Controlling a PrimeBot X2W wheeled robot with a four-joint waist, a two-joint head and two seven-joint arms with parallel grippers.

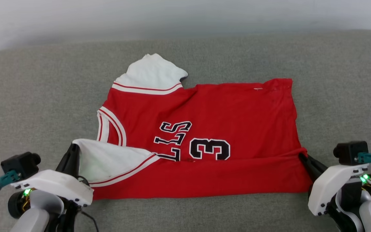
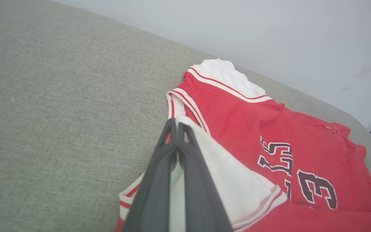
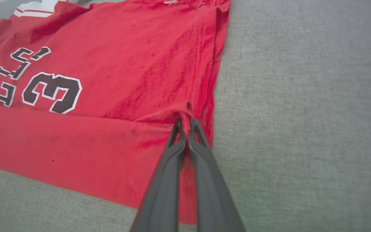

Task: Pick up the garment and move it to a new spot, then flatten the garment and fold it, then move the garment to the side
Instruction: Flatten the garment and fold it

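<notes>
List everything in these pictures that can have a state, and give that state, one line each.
garment: lying front up on the grey surface, near edge folded over part of the lettering.
near sleeve: folded over onto the front.
far sleeve: spread out past the body.
left gripper: shut on the near sleeve.
right gripper: shut on the garment's red edge at the fold's end.

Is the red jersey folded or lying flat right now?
Partly folded: the jersey has its near edge turned over the lettering, left pincer and right pincer shut on it.
</notes>
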